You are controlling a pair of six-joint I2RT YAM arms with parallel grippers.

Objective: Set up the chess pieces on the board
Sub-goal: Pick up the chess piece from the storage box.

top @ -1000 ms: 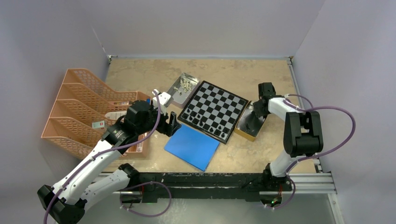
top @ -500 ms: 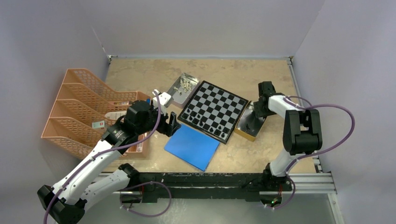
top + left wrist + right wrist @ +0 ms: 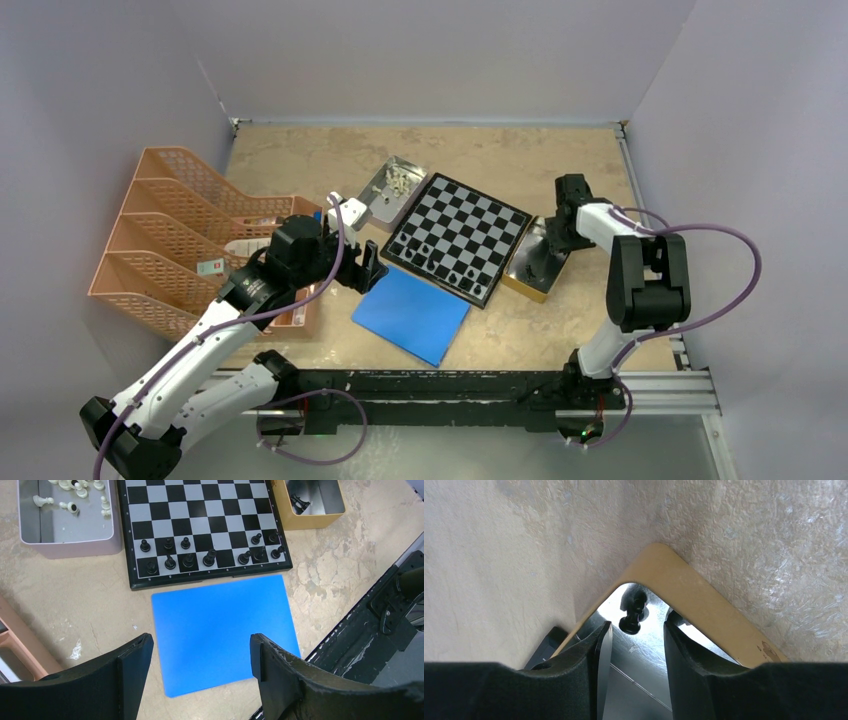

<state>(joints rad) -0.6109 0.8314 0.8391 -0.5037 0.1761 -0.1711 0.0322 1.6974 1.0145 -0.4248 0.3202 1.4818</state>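
As the piece (image 3: 633,611) lies flat, its head faces the tin (image 3: 686,591) corner.

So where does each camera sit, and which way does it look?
Top external: fixed high behind the robot, looking down on table and board; left arm and right arm show.
Left wrist: on the left arm, facing down at blue sheet and black pieces on the board; the left fingers, open, show.
Right wrist: low over the tan tin, facing one black piece inside; the right fingers frame it.
Shared: top and left wrist both show board, sheet, tin.
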